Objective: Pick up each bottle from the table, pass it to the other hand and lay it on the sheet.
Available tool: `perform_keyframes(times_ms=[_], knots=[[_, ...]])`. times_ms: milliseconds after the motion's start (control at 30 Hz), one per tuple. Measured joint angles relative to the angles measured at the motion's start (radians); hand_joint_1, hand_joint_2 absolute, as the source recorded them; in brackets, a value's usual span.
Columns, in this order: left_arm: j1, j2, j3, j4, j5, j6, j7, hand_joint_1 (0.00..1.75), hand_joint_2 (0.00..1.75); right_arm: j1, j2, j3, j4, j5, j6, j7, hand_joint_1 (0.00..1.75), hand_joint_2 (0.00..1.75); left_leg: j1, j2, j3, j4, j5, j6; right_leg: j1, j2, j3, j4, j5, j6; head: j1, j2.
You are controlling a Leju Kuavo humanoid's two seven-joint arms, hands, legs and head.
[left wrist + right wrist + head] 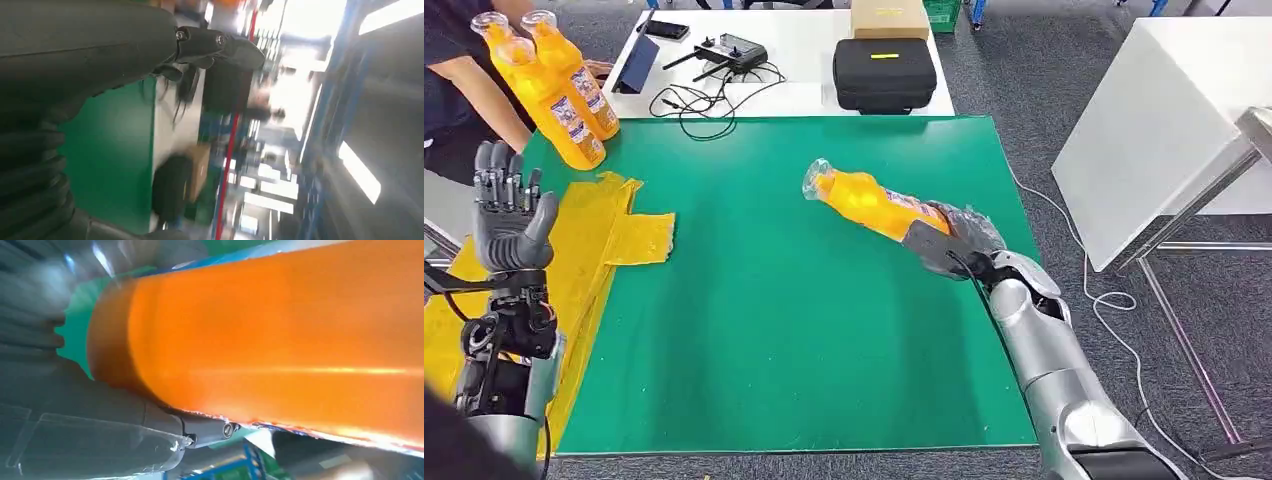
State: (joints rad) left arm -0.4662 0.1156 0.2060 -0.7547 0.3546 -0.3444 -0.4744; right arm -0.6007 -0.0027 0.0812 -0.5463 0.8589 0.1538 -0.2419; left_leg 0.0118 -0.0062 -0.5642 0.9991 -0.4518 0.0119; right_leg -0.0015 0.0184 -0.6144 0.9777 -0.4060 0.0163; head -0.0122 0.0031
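Your orange bottle is in the right hand, gripped around its bottom end and tilted over the green mat, cap end pointing toward the middle of the table. It has a label, but the writing is too small to read. Your left hand is raised over the yellow sheet, fingers spread and holding nothing. Three more orange bottles are at the mat's far left corner — a person is right beside them.
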Motion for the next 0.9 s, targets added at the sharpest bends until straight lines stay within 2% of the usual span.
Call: perform_keyframes(times_ms=[133, 200, 500, 667, 900], knots=[[-0.001, 0.0, 0.0, 0.002, 0.005, -0.011, 0.006, 0.0, 1.75, -0.002, 0.0, 0.002, 0.0, -0.004, -0.002, -0.001, 1.75, 1.75, 0.0, 0.0, 0.0, 0.0, 0.0, 0.0, 0.0, 0.0, 0.0, 0.0, 0.0, 0.0, 0.0, 0.0], [-0.014, -0.017, -0.002, 0.034, 0.055, -0.118, 0.054, 0.0, 1.75, -0.039, 0.016, 0.03, -0.002, -0.051, -0.021, -0.002, 1.75, 1.75, 0.0, 0.0, 0.0, 0.0, 0.0, 0.0, 0.0, 0.0, 0.0, 0.0, 0.0, 0.0, 0.0, 0.0], [-0.028, -0.042, -0.003, 0.085, 0.088, -0.184, 0.092, 0.0, 1.75, -0.073, 0.038, 0.075, -0.005, -0.089, -0.032, -0.007, 1.75, 1.75, 0.0, -0.001, 0.0, 0.0, 0.0, 0.0, 0.0, 0.0, 0.0, 0.0, 0.0, 0.0, 0.0, 0.0], [-0.008, -0.11, -0.048, 0.048, 0.073, -0.164, 0.107, 0.0, 1.75, -0.105, 0.119, 0.104, -0.005, -0.135, -0.067, 0.022, 1.75, 1.75, 0.0, 0.0, 0.0, 0.0, 0.0, 0.0, 0.0, 0.0, 0.0, 0.0, 0.0, 0.0, 0.0, 0.0], [-0.007, -0.222, -0.183, 0.0, 0.042, -0.071, 0.122, 0.0, 1.75, -0.106, 0.247, 0.151, -0.006, -0.219, -0.093, 0.137, 1.75, 1.75, 0.0, -0.002, -0.001, 0.0, 0.0, 0.0, 0.0, -0.001, -0.001, 0.0, 0.0, 0.0, 0.0, 0.0]])
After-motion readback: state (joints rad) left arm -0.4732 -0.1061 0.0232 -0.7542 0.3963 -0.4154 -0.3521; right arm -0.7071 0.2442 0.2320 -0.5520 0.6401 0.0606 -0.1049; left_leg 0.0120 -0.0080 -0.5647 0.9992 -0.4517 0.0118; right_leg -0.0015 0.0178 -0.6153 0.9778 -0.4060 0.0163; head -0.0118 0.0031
